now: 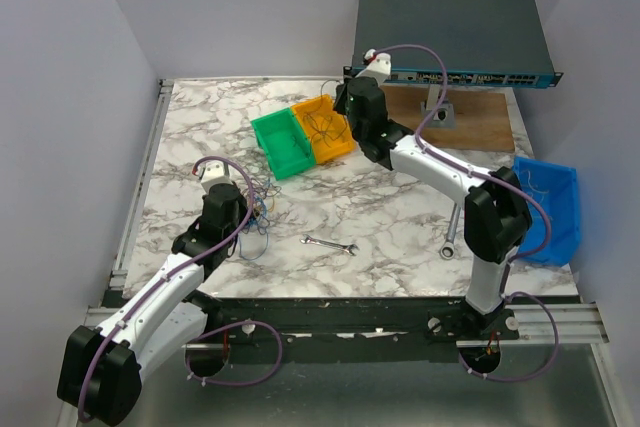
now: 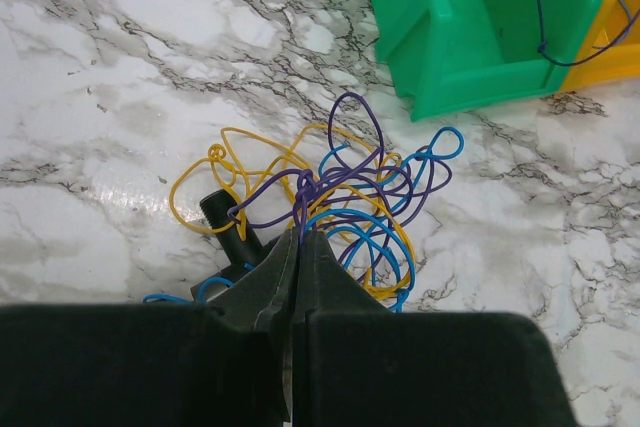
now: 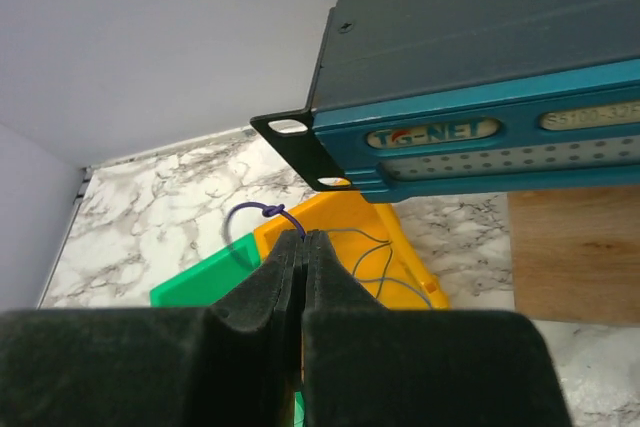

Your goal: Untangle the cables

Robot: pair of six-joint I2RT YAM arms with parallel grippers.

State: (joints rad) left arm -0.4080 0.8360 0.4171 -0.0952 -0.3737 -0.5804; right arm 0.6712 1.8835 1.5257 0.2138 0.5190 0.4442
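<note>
Cables (image 2: 305, 187) tangled, in L fingers (image 2: 300, 242) — R fingers (image 3: 302, 242) pinch purple strand (image 3: 262, 211)

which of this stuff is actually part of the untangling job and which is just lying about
Job: tangled cables, left gripper shut on them; purple cable, pinched in right gripper; wires in yellow bin.
Lying about: small wrench, larger wrench, network switch, wooden board.
</note>
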